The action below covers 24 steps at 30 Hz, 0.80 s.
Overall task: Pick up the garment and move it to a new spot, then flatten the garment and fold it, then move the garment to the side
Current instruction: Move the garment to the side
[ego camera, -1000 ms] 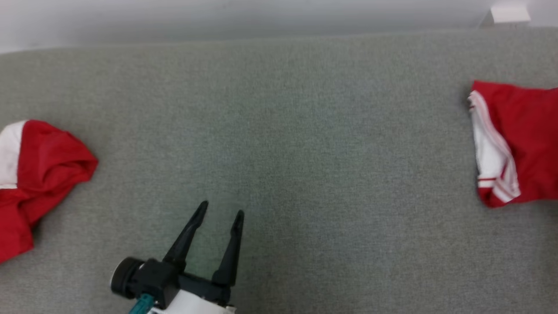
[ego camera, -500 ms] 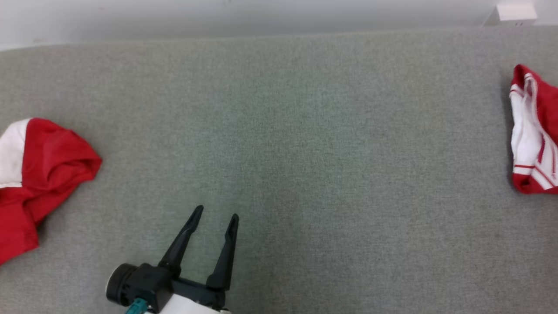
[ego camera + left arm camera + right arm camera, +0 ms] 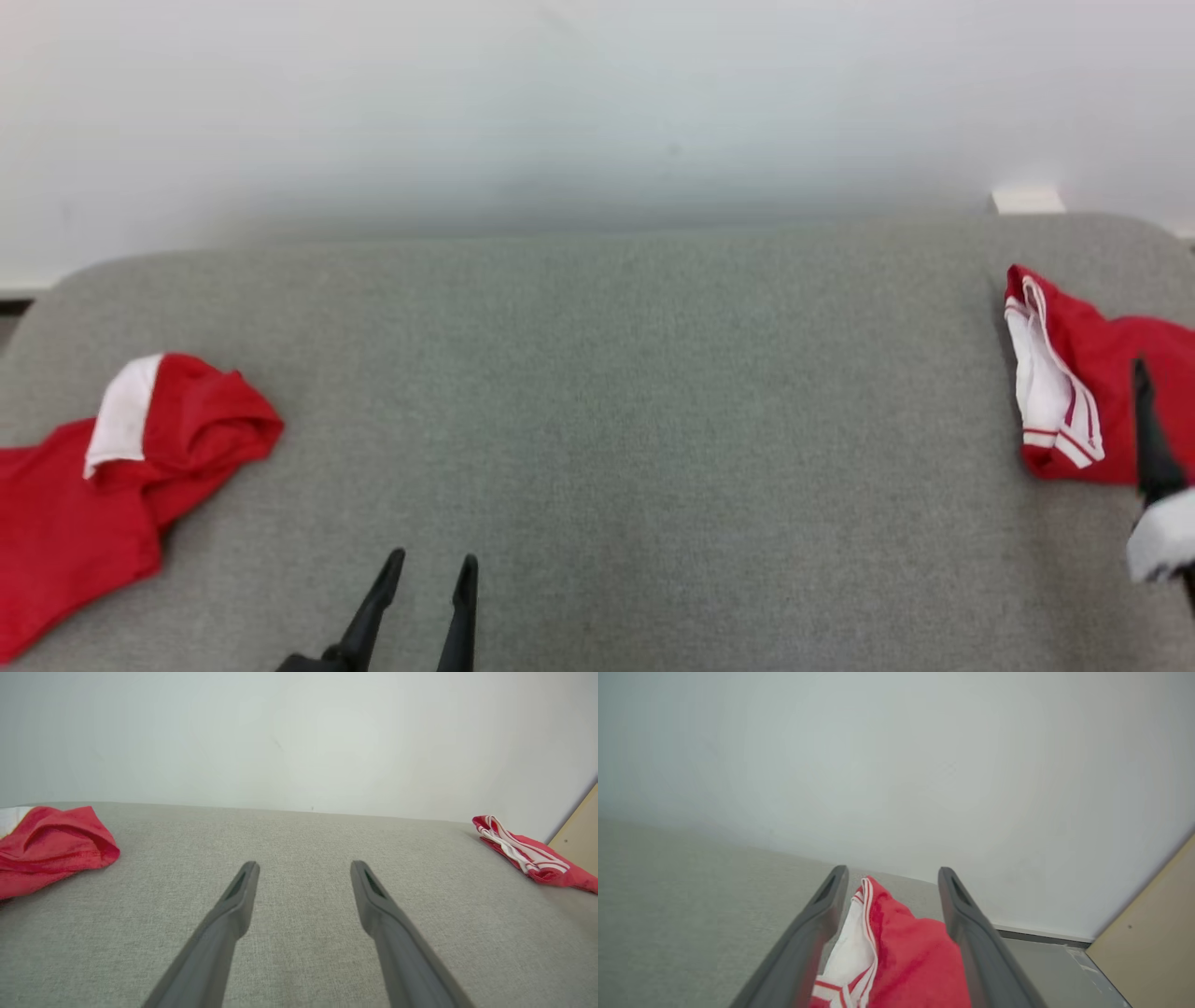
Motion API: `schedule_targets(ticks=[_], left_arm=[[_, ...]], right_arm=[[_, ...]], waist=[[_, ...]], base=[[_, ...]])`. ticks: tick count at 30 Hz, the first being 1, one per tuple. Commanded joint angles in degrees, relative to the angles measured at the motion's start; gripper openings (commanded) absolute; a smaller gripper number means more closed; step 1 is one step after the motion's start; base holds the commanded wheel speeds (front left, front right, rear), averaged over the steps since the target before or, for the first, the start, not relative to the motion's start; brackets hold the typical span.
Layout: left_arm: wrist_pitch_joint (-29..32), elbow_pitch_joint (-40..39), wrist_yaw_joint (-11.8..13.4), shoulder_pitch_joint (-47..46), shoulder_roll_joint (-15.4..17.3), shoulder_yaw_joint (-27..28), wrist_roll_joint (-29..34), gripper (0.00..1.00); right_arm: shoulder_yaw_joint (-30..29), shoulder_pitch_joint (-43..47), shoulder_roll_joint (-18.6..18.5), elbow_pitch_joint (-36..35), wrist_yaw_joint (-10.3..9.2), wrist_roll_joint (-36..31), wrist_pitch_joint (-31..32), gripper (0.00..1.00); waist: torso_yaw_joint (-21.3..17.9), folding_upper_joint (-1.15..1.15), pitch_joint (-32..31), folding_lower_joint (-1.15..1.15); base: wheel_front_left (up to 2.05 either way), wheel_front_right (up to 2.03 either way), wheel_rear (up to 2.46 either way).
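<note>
Red garment with white striped trim (image 3: 1088, 373) lying folded at the right end of the grey fabric surface (image 3: 653, 420). Right gripper (image 3: 892, 877) spread wide and empty, fingers either side of that garment's edge; contact with it unclear. Left gripper (image 3: 432, 560) also spread wide, empty, over bare fabric near the front. Second red garment (image 3: 140, 467) crumpled at the left end.
</note>
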Motion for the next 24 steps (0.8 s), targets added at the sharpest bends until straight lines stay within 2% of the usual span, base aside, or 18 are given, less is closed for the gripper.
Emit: schedule_targets(ticks=[1,6,9,17,24], left_arm=[[0.00,0.23,0.65,1.75,0.19,0.29,-0.53,1.00],[0.00,0.55,1.21,4.00,0.17,1.12,-0.15,1.00],[0.00,1.00,0.93,4.98,0.18,1.35,0.50,1.00],[0.00,2.18,0.39,7.18,0.16,2.70,1.32,1.00],[0.00,2.64,0.28,7.41,0.17,2.87,1.45,1.00]], right_arm=[[-0.30,5.76,1.02,-3.93,-0.15,0.75,0.04,1.00],[-0.65,18.86,4.48,-15.22,-0.15,0.57,0.03,1.00],[-0.52,24.85,7.18,-19.25,-0.15,0.78,0.03,1.00],[-1.20,34.18,13.05,-22.74,-0.15,-0.15,0.03,1.00],[-0.96,36.06,14.94,-23.28,-0.15,-0.81,0.03,1.00]], waist=[[1.24,0.00,-4.10,0.00],[2.16,0.00,-6.21,0.00],[2.39,0.00,-6.98,0.00],[1.99,0.00,-8.64,0.00],[1.01,0.00,-8.76,0.00]], base=[[0.00,0.00,0.00],[0.00,0.00,0.00],[0.00,0.00,0.00],[0.00,0.00,0.00],[0.00,0.00,0.00]])
